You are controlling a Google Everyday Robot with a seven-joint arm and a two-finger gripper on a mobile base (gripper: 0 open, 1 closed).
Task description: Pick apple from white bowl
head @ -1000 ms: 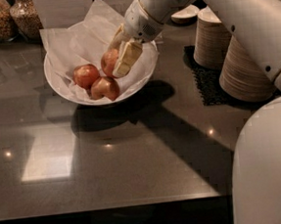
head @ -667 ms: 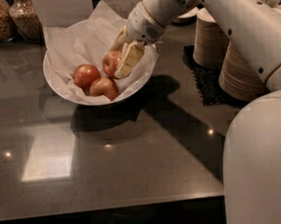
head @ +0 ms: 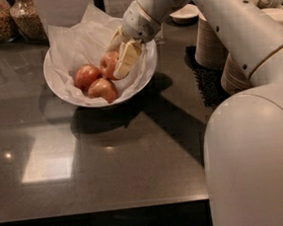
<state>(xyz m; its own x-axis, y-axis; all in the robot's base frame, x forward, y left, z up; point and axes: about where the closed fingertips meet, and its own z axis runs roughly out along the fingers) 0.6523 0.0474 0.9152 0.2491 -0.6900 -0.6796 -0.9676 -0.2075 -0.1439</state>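
Red-pink apple [head: 107, 63], rear one of three: lies in the white bowl [head: 60, 92], upper centre of the frame, on crinkled paper [head: 70, 39]; not yet lifted.

Item, gripper [head: 122, 62]: down inside the bowl, against the apple's right side. Whether my jaws are closed on it or merely alongside, I cannot tell (my own hardware hides the contact).

Change over the last second: my forearm has swung left and steeper, and my base [head: 254, 159] now fills more of the lower right. The gripper has scarcely shifted, and all three apples sit where they sat. Judgement: I am settled at the grasp.

Item, two further apples, left [head: 87, 75] and front [head: 102, 87]: close against the chosen one; they may roll as it rises.

Item, paper: stands high at the back rim; could snag.

Item, stacked beige bowls [head: 214, 44], right; small dish [head: 185, 13], top; grain jars [head: 4, 18], upper left. All stand apart from the bowl and obstruct nothing.
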